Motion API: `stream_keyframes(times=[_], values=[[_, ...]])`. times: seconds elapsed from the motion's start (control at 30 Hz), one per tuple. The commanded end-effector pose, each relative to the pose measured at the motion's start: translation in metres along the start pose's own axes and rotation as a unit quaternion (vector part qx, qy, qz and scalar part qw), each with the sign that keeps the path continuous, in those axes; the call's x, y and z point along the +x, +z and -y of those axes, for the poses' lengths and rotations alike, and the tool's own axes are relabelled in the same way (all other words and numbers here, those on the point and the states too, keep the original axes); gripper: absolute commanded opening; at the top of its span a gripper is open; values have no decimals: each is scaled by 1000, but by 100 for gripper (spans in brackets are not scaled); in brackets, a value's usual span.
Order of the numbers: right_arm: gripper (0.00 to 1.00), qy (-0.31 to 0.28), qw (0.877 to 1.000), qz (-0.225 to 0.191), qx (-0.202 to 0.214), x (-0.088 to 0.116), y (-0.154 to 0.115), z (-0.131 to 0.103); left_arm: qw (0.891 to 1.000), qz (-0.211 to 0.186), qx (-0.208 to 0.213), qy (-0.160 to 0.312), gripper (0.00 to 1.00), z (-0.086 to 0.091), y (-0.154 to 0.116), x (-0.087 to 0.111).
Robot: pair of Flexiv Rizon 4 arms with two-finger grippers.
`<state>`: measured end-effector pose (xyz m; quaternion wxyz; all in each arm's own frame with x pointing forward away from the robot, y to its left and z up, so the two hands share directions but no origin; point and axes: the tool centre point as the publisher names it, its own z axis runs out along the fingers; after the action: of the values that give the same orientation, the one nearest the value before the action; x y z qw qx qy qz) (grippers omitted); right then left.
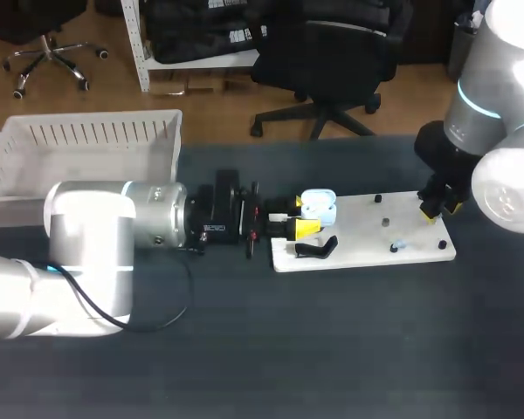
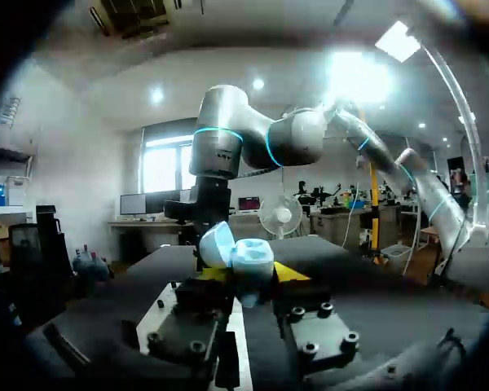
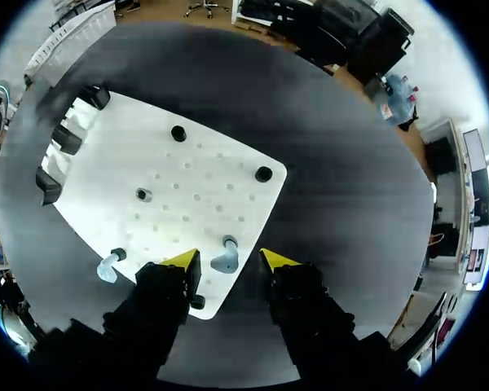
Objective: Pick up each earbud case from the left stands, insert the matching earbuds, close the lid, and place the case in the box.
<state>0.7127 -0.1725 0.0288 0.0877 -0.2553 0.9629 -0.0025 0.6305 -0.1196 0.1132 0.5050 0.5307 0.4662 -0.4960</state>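
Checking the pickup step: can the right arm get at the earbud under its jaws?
Probably yes. The right arm holds its jaws open above the earbud on the white board, with nothing between them and it; the left arm is at the board's other end.

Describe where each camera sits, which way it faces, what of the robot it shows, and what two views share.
Head view: above and behind, facing down on the table; left gripper and right gripper show.
Left wrist view: faces level along the table; its gripper shut on the earbud case, right arm ahead.
Right wrist view: faces down on the white board; own open gripper.
Shared: head and right wrist show the white board.
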Motion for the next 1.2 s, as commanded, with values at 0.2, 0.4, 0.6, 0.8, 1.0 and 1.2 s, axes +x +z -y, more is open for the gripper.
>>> stream_keyframes(times=[0.2, 0.4, 0.6, 0.8, 1.0, 1.2], values=[[40, 0, 1000, 4, 8, 2, 1, -2, 1000, 1, -4, 2, 0, 2, 0, 1], [39, 2, 1000, 5, 11, 3, 2, -2, 1000, 1, -4, 2, 0, 2, 0, 1], [38, 6, 1000, 7, 13, 4, 3, -1, 1000, 1, -4, 2, 0, 2, 0, 1], [36, 7, 1000, 5, 15, 5, 3, -1, 1000, 1, -4, 2, 0, 2, 0, 1], [33, 7, 1000, 5, 16, 5, 4, 0, 1000, 1, -4, 2, 0, 2, 0, 1], [29, 5, 1000, 6, 17, 4, 4, -1, 1000, 1, -4, 2, 0, 2, 0, 1]])
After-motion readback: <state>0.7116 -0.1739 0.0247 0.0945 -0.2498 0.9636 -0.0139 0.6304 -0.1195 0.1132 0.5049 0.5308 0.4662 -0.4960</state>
